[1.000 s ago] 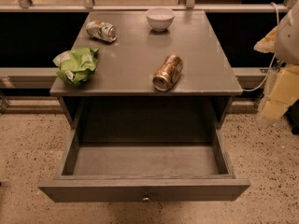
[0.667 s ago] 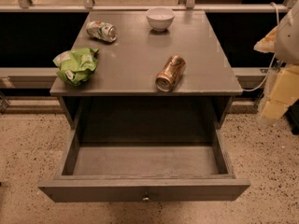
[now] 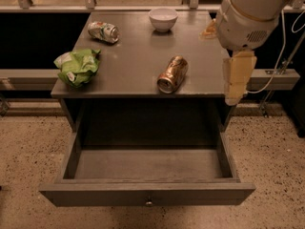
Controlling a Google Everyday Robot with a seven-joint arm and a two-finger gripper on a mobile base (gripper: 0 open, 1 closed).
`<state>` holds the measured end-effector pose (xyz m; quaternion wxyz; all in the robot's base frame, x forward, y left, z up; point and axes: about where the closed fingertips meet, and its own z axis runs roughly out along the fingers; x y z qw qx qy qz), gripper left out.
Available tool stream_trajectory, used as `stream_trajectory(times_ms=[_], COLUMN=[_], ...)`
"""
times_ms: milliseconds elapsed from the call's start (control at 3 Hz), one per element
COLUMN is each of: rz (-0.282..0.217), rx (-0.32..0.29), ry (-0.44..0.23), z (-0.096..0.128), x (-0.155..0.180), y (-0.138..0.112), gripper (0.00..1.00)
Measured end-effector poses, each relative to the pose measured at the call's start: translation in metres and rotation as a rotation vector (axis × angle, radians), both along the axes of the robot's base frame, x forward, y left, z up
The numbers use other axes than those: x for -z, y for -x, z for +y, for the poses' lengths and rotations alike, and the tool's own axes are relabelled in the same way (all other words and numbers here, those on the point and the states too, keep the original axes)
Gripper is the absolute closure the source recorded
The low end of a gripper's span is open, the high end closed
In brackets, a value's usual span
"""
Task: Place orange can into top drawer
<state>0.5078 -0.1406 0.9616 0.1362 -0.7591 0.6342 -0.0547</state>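
The orange can (image 3: 172, 74) lies on its side near the front edge of the grey cabinet top (image 3: 138, 56), its silver top facing the front. The top drawer (image 3: 147, 173) is pulled fully open below it, empty inside, with a small round knob (image 3: 149, 202) on its front panel. My gripper (image 3: 237, 80) hangs from the white arm (image 3: 248, 13) at the cabinet's right front corner, to the right of the can and apart from it, holding nothing.
A white-and-green can (image 3: 103, 31) lies at the back left of the top. A white bowl (image 3: 163, 19) stands at the back middle. A crumpled green bag (image 3: 77, 67) lies at the left front. Speckled floor surrounds the cabinet.
The arm and gripper have swung in from the right edge toward the cabinet's right front corner. The can and drawer have not moved on the cabinet.
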Motion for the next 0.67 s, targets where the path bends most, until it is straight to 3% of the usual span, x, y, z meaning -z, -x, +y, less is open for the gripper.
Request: stream_trajectory(times_ms=[667], rz=[-0.03], rx=[-0.129], ry=[-0.008], z=[0.0079], x=[-0.0007], y=[-0.015], gripper=[0.0])
